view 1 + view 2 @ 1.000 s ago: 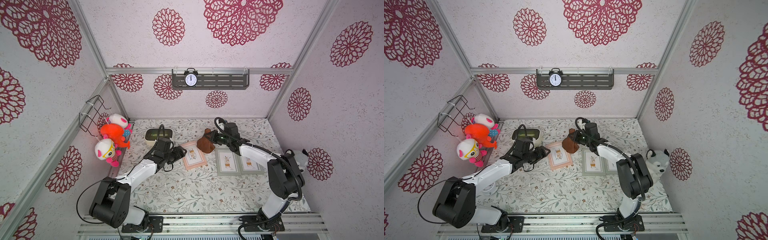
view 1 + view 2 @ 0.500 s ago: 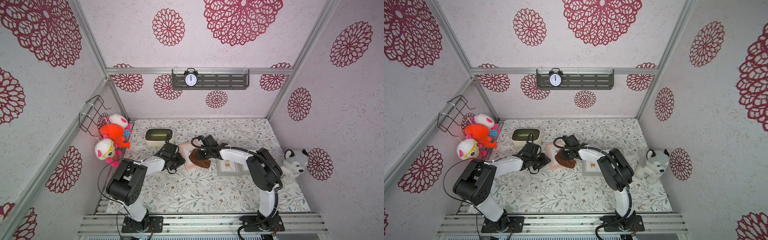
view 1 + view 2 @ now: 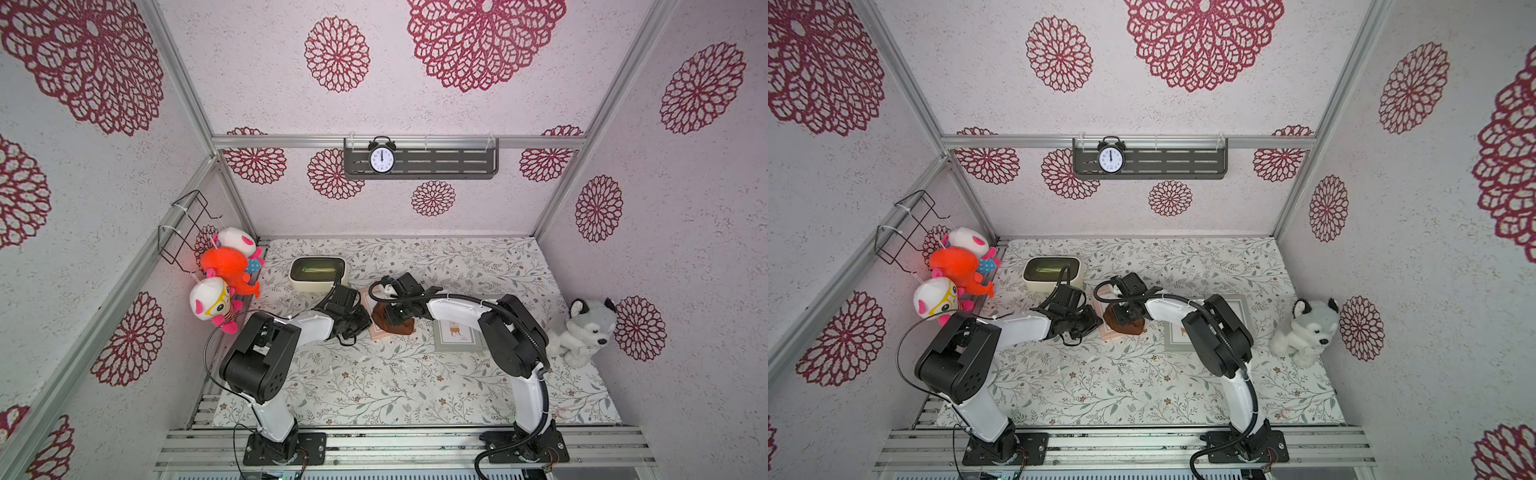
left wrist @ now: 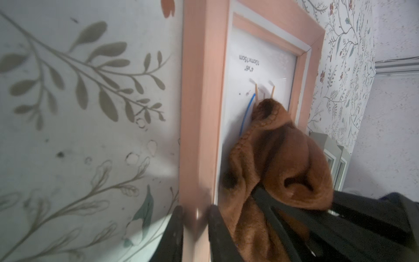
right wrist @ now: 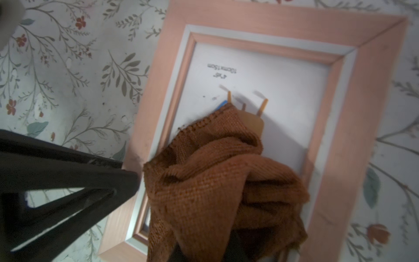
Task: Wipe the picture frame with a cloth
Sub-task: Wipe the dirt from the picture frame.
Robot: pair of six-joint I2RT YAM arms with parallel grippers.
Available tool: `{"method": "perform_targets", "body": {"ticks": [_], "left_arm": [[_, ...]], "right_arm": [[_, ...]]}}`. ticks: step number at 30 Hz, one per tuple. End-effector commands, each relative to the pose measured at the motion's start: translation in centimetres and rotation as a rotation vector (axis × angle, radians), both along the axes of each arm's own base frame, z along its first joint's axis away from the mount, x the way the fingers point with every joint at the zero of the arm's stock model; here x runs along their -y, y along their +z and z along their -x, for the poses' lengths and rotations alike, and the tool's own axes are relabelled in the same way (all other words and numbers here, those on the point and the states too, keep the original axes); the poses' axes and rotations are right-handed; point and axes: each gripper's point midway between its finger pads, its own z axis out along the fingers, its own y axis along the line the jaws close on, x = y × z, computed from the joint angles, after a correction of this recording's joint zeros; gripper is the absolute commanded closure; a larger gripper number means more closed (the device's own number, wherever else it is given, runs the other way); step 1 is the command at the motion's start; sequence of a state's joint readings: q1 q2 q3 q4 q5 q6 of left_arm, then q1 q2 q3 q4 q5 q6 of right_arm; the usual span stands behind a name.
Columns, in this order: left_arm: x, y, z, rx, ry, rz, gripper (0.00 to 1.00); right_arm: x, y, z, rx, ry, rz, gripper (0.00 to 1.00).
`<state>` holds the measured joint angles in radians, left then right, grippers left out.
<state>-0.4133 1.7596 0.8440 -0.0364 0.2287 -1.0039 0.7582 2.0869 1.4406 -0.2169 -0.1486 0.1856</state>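
Note:
A pink picture frame (image 3: 379,332) (image 3: 1108,330) lies flat on the floral table, glass up. My left gripper (image 4: 196,226) (image 3: 360,321) is shut on the frame's left side rail (image 4: 201,113), one jaw against each side of it. The brown cloth (image 5: 215,181) (image 3: 397,326) (image 3: 1127,326) rests bunched on the glass over the lower half of the picture. My right gripper (image 5: 204,251) (image 3: 395,312) is shut on the cloth from above, its fingertips mostly buried in the fabric. The cloth (image 4: 283,158) hides the near half of the picture.
A grey-green frame (image 3: 457,336) (image 3: 1177,337) lies just right of the pink one, another partly under the right arm (image 3: 1239,305). A cream box (image 3: 318,272) stands behind the left gripper. A husky plush (image 3: 586,328) sits at the right wall, plush toys (image 3: 226,270) hang left.
The right gripper brought the cloth forward and down from behind the frame onto its glass. The left gripper moved to the frame's left rail and closed on it.

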Motion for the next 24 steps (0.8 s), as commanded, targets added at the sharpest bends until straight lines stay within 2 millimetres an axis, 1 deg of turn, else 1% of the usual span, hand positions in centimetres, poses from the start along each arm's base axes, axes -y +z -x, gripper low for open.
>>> {"method": "perform_targets", "body": {"ticks": [1, 2, 5, 6, 7, 8, 10, 12, 14, 15, 16, 17, 19, 21, 22, 23, 24], "left_arm": [[-1.6, -4.2, 3.3, -0.139, 0.022, -0.08, 0.81], [-1.9, -4.4, 3.5, -0.149, 0.028, -0.089, 0.81], [-2.3, -5.0, 4.2, -0.17, 0.031, -0.105, 0.82], [-2.4, -5.2, 4.5, -0.178, 0.032, -0.109, 0.82], [-2.4, -5.3, 4.5, -0.18, 0.032, -0.109, 0.82], [-2.4, -5.4, 4.7, -0.184, 0.032, -0.111, 0.82], [-2.4, -5.6, 4.8, -0.189, 0.031, -0.113, 0.82], [-2.5, -5.8, 4.8, -0.192, 0.031, -0.117, 0.83], [-2.5, -5.9, 4.8, -0.195, 0.031, -0.118, 0.83], [-2.5, -5.9, 4.8, -0.196, 0.032, -0.12, 0.83], [-2.6, -6.0, 4.8, -0.197, 0.032, -0.121, 0.83], [-2.6, -6.0, 4.9, -0.201, 0.032, -0.122, 0.84], [-2.6, -6.2, 5.1, -0.206, 0.032, -0.123, 0.84], [-2.6, -6.3, 5.2, -0.211, 0.031, -0.123, 0.84], [-2.7, -6.3, 5.3, -0.212, 0.032, -0.124, 0.84], [-2.7, -6.4, 5.4, -0.214, 0.033, -0.125, 0.84], [-2.6, -6.5, 5.4, -0.216, 0.032, -0.125, 0.84]], "right_arm": [[1.6, -4.6, 1.7, -0.086, 0.0, 0.143, 1.0], [2.6, -4.6, 0.4, -0.07, -0.061, 0.167, 1.0], [6.7, -4.4, -3.3, -0.043, -0.266, 0.21, 1.0], [7.9, -4.2, -4.1, -0.018, -0.304, 0.236, 1.0], [8.6, -4.0, -4.4, 0.008, -0.315, 0.267, 1.0], [8.6, -3.8, -4.2, 0.023, -0.296, 0.289, 1.0], [6.9, -3.7, -2.4, 0.023, -0.202, 0.291, 1.0], [3.5, -3.9, 1.0, -0.006, -0.064, 0.246, 1.0], [1.0, -4.0, 3.5, -0.031, 0.015, 0.204, 1.0], [0.3, -4.0, 3.8, -0.035, 0.021, 0.192, 1.0], [0.3, -4.0, 3.5, -0.037, 0.007, 0.188, 1.0], [1.0, -4.1, 2.4, -0.032, -0.043, 0.194, 1.0], [3.7, -4.3, -0.6, -0.025, -0.171, 0.223, 1.0], [7.5, -4.4, -3.6, -0.002, -0.304, 0.269, 1.0], [8.9, -4.3, -4.4, 0.013, -0.339, 0.291, 1.0], [9.7, -4.2, -4.8, 0.029, -0.353, 0.313, 1.0], [9.6, -4.1, -4.5, 0.036, -0.336, 0.319, 1.0]]}}
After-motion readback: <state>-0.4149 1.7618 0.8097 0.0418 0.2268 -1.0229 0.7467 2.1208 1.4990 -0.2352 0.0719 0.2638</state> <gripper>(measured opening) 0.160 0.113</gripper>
